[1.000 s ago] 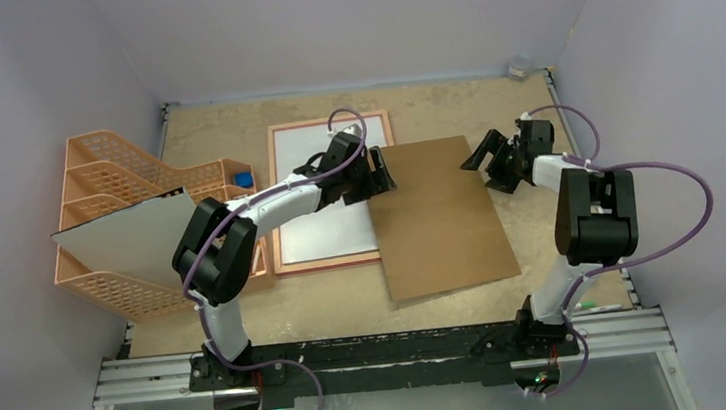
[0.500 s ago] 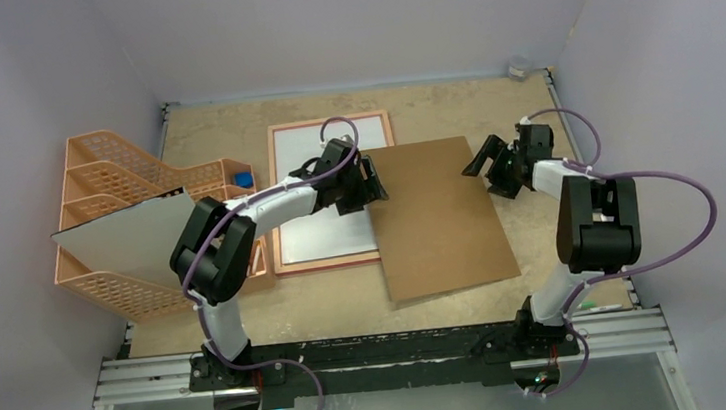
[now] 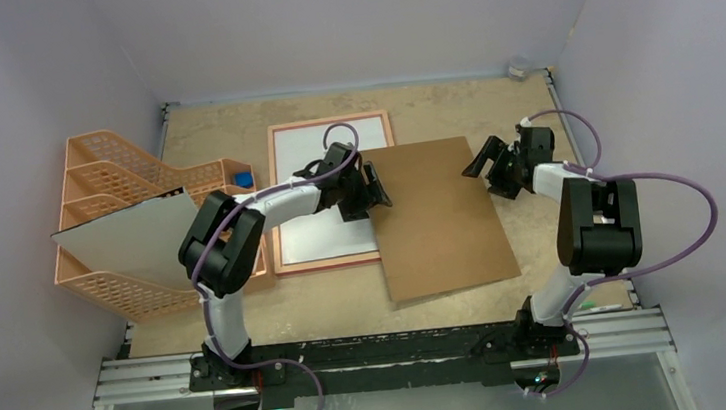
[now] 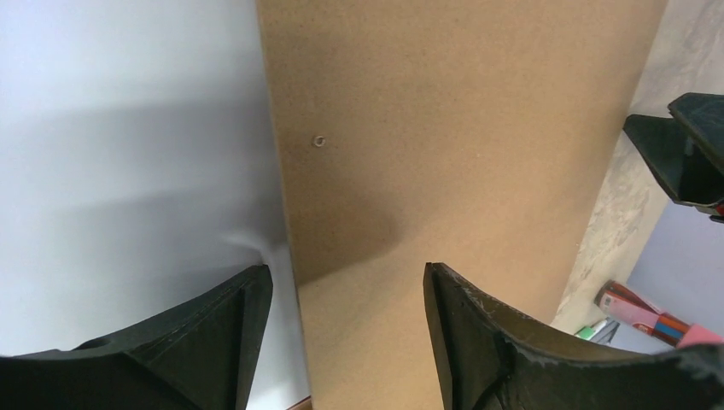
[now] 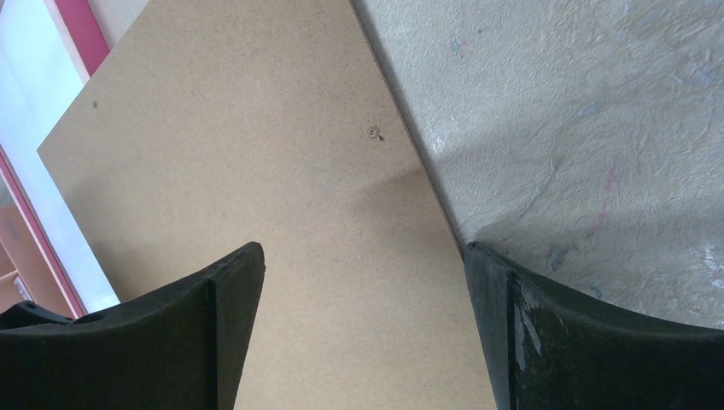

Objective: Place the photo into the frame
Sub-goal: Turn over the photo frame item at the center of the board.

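Observation:
The frame (image 3: 326,121) lies flat at the table's middle, showing a pink-red rim. The photo (image 3: 309,150) lies in it white back up, and it also shows in the left wrist view (image 4: 128,128). A brown backing board (image 3: 436,218) lies to the right and overlaps the frame's right side. My left gripper (image 3: 373,189) is open and empty, astride the board's left edge (image 4: 346,273). My right gripper (image 3: 486,168) is open and empty, astride the board's right edge near its far corner (image 5: 363,252). The frame's rim shows in the right wrist view (image 5: 81,34).
An orange mesh organiser (image 3: 130,227) stands at the left with a grey sheet (image 3: 126,238) leaning in it and a small blue thing (image 3: 243,179) beside it. Coloured pens (image 4: 640,312) lie at the near right. A small round object (image 3: 520,67) sits in the far right corner.
My left gripper has slid a little toward me along the board's left edge. My right gripper has barely moved. The board has barely shifted.

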You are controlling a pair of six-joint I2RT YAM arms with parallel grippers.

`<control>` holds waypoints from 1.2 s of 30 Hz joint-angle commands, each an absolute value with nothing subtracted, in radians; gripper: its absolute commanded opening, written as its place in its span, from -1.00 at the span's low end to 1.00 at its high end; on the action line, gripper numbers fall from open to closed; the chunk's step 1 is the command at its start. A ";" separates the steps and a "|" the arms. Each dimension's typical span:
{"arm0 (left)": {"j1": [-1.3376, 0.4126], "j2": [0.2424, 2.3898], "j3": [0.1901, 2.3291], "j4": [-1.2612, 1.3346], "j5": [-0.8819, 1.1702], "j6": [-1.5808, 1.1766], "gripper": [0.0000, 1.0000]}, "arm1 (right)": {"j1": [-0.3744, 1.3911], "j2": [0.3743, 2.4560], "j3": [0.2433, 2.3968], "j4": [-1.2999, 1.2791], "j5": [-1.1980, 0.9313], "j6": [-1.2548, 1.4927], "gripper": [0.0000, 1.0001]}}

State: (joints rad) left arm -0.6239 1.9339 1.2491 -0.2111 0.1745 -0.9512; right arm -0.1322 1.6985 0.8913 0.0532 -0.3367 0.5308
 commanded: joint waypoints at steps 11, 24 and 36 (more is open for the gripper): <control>-0.607 1.880 1.222 0.098 0.437 -1.069 -0.11 | -0.129 1.715 0.838 -0.034 -0.363 0.496 0.78; -0.568 1.837 1.258 0.247 0.597 -0.979 -0.88 | -0.128 1.618 0.899 -0.138 -0.238 0.492 0.74; -0.555 1.802 1.450 -0.029 0.503 -0.896 -1.00 | -0.075 1.422 1.116 -0.361 0.071 0.511 0.70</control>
